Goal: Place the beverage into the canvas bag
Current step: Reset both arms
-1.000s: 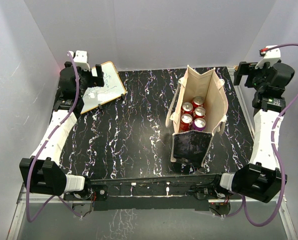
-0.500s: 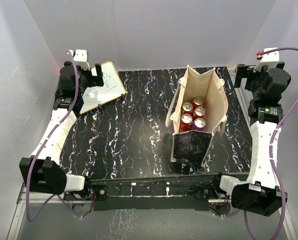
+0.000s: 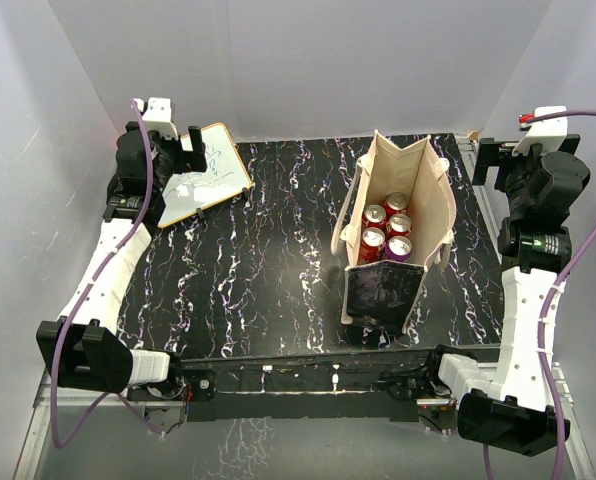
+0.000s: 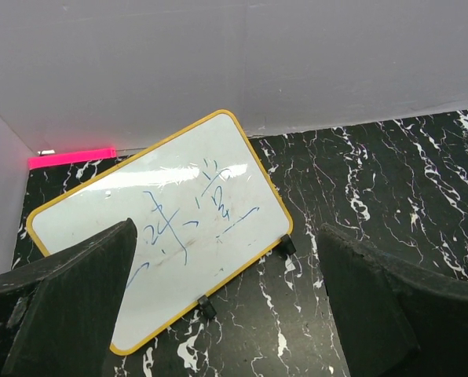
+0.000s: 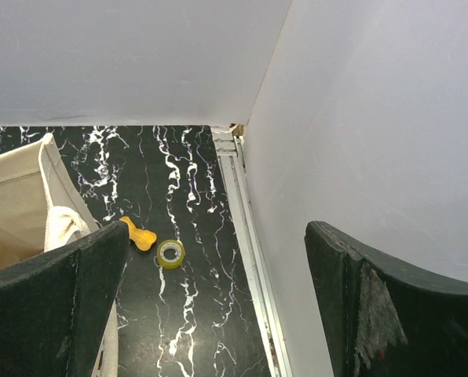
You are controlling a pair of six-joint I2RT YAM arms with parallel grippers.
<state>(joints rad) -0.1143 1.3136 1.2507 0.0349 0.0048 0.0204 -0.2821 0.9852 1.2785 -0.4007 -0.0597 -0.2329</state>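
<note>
Five cans (image 3: pixel 388 232) stand inside the bag (image 3: pixel 428 190), right of the middle. Cans are hard, smooth and a bit heavy, so grab one round its side. The bag is soft and may flop. The left gripper (image 4: pixel 226 229) and right gripper (image 5: pixel 217 228) are wide open and hold nothing.

The right arm (image 3: pixel 526 300) has drawn back toward the near edge. Its lower black joint now sits further down and outward, and the right gripper (image 3: pixel 485 162) has come slightly nearer. The left arm (image 3: pixel 103 260) has shifted barely leftward.
</note>
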